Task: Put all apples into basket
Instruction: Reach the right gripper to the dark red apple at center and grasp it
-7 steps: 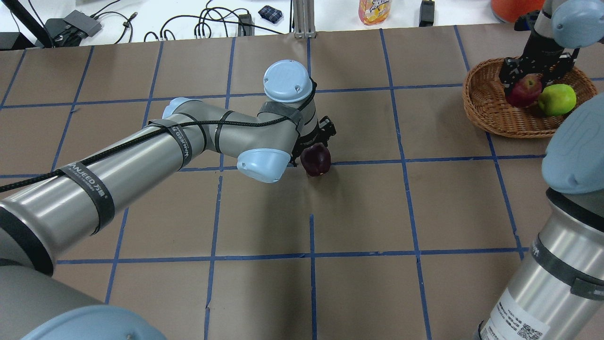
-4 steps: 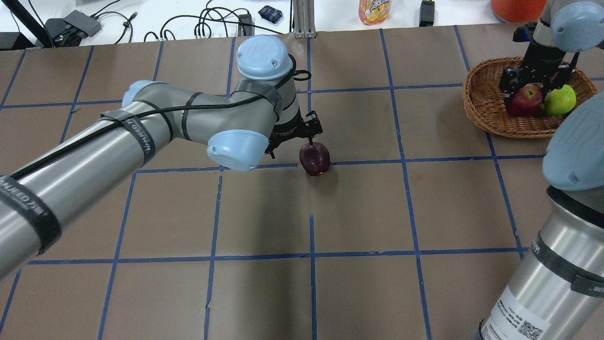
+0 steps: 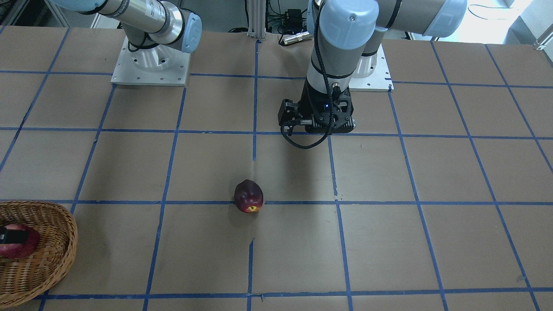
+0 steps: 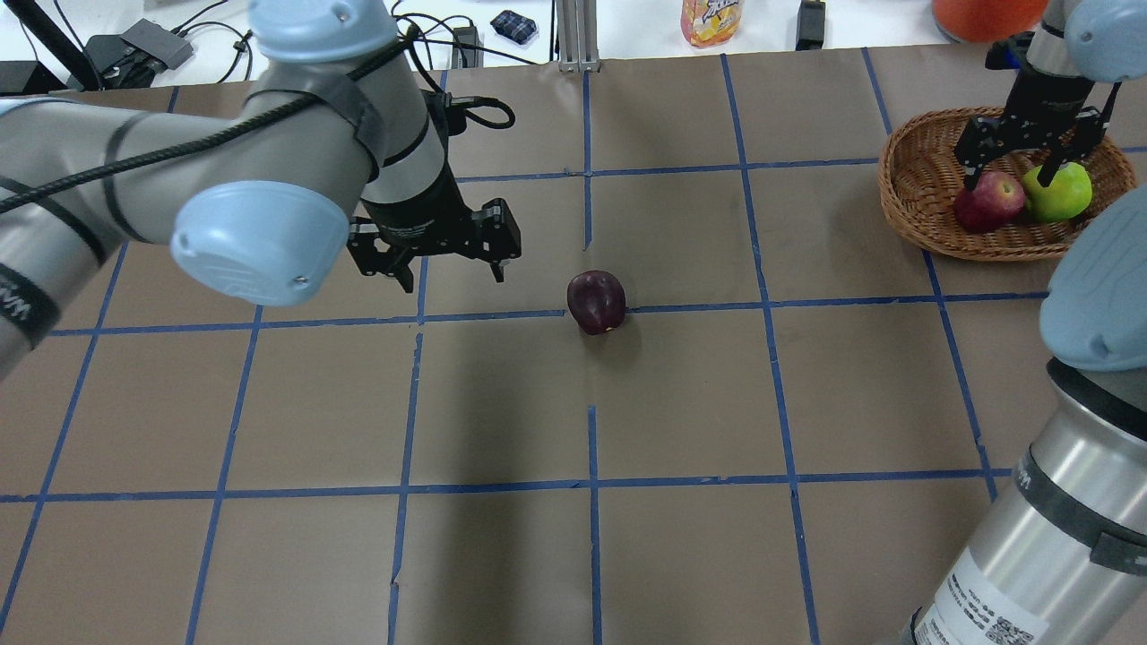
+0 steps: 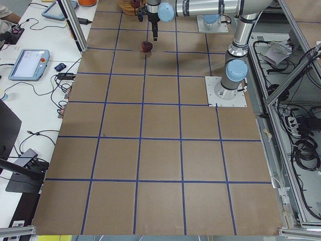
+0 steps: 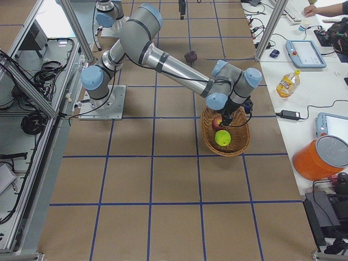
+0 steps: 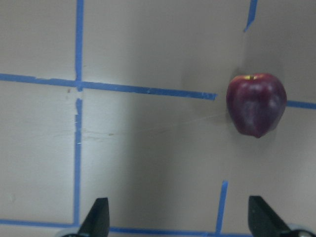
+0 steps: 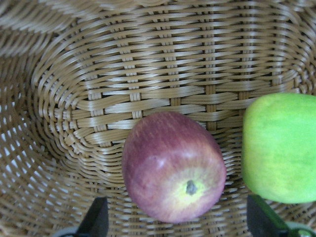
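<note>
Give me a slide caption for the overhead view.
Dark maroon apple lies on the table; red apple and green apple in the basket, right end effector open above them.

- Three apples: one dark apple, one red apple, one green apple.
- One basket.
- Two grippers: the left gripper and the right gripper.

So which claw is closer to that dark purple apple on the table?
Left. The left gripper hangs open a short way beside the dark maroon apple; the right gripper is far off, above the wicker basket.
</note>
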You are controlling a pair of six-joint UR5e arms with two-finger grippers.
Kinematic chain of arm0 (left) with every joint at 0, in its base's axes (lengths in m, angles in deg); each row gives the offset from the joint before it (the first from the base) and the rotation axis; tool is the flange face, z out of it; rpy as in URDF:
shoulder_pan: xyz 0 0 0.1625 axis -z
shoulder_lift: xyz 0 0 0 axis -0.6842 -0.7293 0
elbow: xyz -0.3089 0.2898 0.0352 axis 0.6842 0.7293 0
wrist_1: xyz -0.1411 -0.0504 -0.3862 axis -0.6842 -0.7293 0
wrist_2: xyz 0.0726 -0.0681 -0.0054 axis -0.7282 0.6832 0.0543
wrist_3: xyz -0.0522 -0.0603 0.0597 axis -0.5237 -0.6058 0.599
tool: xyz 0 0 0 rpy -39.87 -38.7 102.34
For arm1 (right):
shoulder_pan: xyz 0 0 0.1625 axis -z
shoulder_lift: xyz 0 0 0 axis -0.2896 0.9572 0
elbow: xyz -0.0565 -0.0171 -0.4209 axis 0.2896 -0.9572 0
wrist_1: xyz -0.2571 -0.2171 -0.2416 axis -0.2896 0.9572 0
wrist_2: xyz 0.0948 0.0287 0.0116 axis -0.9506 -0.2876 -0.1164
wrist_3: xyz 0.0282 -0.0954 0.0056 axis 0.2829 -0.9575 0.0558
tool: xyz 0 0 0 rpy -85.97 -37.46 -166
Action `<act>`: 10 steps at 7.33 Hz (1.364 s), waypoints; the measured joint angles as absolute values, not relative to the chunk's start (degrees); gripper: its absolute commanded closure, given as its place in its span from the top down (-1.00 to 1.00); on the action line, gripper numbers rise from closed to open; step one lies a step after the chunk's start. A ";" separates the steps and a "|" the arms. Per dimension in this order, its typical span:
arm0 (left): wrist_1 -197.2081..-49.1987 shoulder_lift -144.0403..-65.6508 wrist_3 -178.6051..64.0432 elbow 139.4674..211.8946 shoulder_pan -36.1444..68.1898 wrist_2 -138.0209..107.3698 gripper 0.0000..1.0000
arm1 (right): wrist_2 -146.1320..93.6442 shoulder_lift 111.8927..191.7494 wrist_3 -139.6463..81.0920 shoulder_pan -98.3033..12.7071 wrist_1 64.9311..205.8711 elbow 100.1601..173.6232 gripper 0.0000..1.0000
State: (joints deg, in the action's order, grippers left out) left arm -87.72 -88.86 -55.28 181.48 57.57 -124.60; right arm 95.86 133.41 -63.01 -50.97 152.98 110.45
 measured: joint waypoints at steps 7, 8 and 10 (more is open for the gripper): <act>-97.58 -81.62 -39.59 176.85 49.94 -125.14 1.00 | 82.19 141.71 -59.84 -76.98 150.35 110.93 1.00; -97.55 -81.54 -39.57 176.72 49.77 -125.17 1.00 | 79.62 141.49 -59.75 -79.81 151.99 112.39 1.00; -97.54 -81.49 -39.56 176.48 49.59 -125.17 1.00 | 78.20 141.23 -59.70 -84.59 159.01 117.57 1.00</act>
